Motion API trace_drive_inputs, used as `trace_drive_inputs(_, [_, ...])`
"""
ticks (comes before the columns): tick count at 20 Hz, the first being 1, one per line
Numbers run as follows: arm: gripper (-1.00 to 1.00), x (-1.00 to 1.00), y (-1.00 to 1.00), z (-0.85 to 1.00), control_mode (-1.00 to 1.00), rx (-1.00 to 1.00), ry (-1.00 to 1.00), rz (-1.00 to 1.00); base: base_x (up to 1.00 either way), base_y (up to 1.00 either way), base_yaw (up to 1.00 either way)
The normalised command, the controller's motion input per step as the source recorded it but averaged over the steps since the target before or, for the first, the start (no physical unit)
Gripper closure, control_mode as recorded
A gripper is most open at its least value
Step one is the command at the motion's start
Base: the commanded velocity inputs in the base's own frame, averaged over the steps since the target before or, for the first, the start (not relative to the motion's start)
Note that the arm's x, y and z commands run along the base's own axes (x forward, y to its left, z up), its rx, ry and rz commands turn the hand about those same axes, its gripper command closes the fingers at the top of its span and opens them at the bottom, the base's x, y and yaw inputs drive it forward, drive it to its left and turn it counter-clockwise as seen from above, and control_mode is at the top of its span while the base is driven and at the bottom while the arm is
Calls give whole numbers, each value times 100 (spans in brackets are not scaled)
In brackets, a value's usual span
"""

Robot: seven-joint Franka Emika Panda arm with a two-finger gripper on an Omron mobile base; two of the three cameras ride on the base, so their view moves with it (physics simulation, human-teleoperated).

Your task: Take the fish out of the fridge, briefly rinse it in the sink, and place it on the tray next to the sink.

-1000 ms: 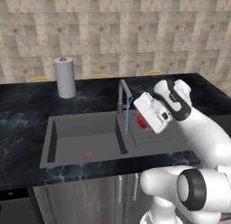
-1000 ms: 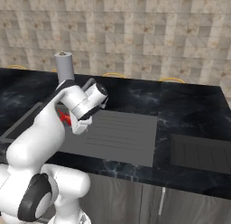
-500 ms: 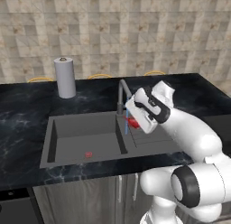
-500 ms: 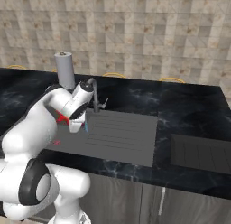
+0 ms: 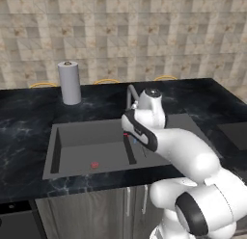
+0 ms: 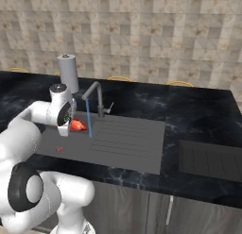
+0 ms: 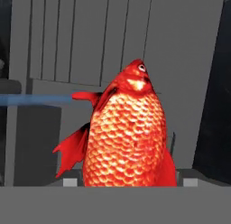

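Note:
My gripper is shut on the red fish and holds it over the sink basin, right beside the thin blue water stream falling from the grey faucet. In the hand view the scaly fish stands head-up between my fingertips, with the stream touching its fin. From the left base view my hand covers most of the fish above the sink. The dark tray lies on the counter right of the drainboard. The fridge is out of view.
A grey paper towel roll stands on the counter behind the sink. A small red dot lies on the basin floor. The ribbed drainboard lies between the basin and the tray. A tiled wall closes off the back.
My arm has swung left and lower, carrying the fish from over the drainboard side into the basin next to the running water.

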Motion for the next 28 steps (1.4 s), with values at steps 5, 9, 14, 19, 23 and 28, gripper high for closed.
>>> trace_drive_inputs(5, [100,0,19,-32,-100,-33,-6,-42,0,0,0])
trace_drive_inputs(9, [100,25,13,-21,-100,-31,-2,-38,0,0,0])
trace_drive_inputs(14, [100,75,11,-2,-100,-23,0,-18,0,0,0])
trace_drive_inputs(19, [100,52,37,0,-100,-23,2,-2,0,0,0])
trace_drive_inputs(23, [100,15,38,-2,-100,-17,5,0,0,0,0])
trace_drive_inputs(28, [100,10,7,-11,-100,-2,0,0,0,0,0])
